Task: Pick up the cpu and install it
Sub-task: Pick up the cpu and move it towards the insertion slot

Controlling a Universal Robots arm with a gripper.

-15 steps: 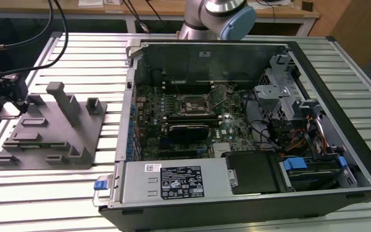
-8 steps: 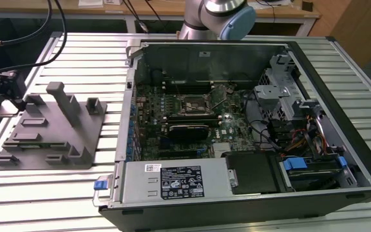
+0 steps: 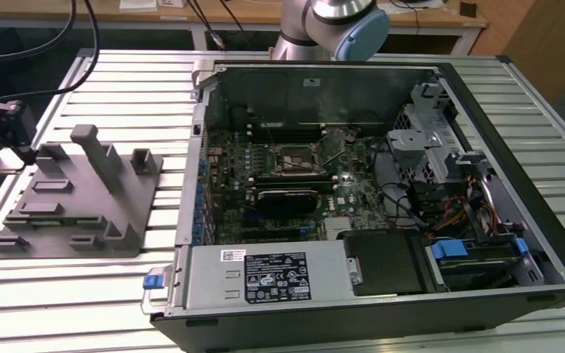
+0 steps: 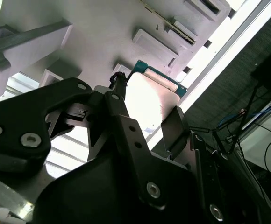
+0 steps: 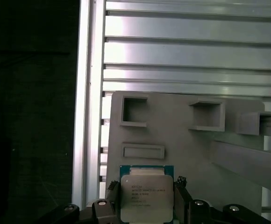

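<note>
Gripper (image 5: pixel 146 187) fingers (image 5: pixel 180 185) clamped on cpu (image 5: pixel 146 200), two opposite sides, as I see in first wrist view; cpu at edge of grey fixture block (image 5: pixel 191 149), just beside shallow recess (image 5: pixel 143 151).

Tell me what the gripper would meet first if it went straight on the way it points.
Probably the grey fixture block, behind the held cpu in both wrist views; depth is unclear.
</note>
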